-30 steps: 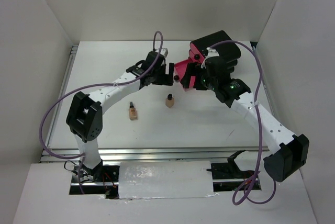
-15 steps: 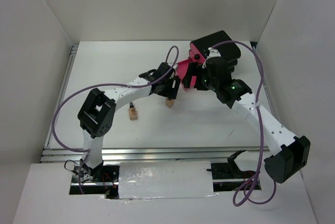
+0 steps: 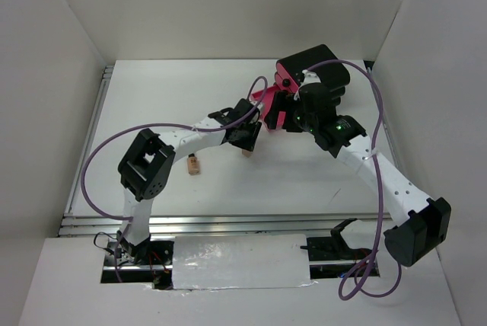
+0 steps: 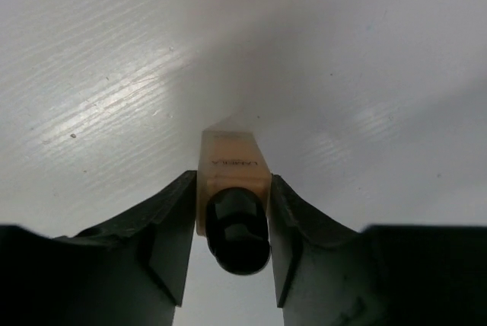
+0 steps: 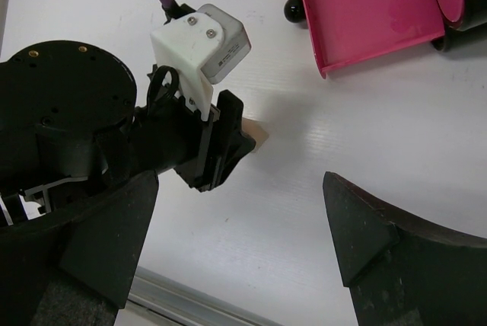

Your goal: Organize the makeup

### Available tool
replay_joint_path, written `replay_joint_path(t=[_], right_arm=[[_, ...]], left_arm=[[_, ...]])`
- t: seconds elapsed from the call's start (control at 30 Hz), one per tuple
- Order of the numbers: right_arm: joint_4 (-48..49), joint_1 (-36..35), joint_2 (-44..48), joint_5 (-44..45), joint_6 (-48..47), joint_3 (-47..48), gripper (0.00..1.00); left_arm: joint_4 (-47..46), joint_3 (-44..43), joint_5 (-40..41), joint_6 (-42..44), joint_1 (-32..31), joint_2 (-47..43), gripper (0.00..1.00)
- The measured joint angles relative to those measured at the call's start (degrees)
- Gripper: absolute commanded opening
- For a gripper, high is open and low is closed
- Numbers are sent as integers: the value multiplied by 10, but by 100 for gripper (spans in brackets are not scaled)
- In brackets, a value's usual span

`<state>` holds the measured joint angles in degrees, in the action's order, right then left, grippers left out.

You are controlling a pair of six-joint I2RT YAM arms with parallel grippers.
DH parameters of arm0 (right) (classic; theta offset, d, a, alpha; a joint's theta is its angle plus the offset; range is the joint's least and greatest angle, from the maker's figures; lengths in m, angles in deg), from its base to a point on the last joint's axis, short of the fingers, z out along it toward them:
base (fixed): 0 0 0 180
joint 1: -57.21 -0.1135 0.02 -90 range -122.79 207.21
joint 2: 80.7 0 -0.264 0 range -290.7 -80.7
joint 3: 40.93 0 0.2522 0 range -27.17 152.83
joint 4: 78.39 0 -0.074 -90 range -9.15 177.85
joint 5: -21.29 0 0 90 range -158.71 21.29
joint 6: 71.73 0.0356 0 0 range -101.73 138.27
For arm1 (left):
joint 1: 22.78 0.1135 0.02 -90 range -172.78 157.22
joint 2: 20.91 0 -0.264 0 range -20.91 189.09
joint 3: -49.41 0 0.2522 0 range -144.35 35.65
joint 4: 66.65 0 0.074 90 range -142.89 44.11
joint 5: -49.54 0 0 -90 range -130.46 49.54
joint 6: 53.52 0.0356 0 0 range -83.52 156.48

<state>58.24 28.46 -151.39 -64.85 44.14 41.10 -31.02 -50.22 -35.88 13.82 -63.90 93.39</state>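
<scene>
A tan bottle with a black cap stands on the white table between my left gripper's fingers, which press both its sides. In the top view this bottle peeks out under the left gripper, just in front of the open pink drawer. A second tan bottle lies to the left, apart. My right gripper is open and empty, hovering above the table beside the left gripper; a bottle corner shows there. Sachets and compacts are out of view.
The black box with pink drawer fronts stands at the back right, its lowest drawer pulled out with a black knob. White walls enclose the table on three sides. The right arm crosses the right half.
My left gripper moved from beside the drawer toward the right and front, down onto the standing bottle, and its fingers now hold it. The right arm barely moved.
</scene>
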Motion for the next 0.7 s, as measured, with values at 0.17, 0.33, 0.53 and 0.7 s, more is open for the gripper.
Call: replay_joint_path(t=[0.17,0.33,0.53,0.7], right_arm=[[0,0,0,-3,-5,0,97],[47,0,3,-61,-33,-34,98],[121,0,26,-189,-111,-130,97],[145,0,54,-221,-182,-154,97]], left_arm=[[-3,0,-2,0,1,0,27],[5,-5,-38,-13,11,0,20],[32,-35,-189,-62,66,0,20],[58,-75,-336,-94,126,-4,19]])
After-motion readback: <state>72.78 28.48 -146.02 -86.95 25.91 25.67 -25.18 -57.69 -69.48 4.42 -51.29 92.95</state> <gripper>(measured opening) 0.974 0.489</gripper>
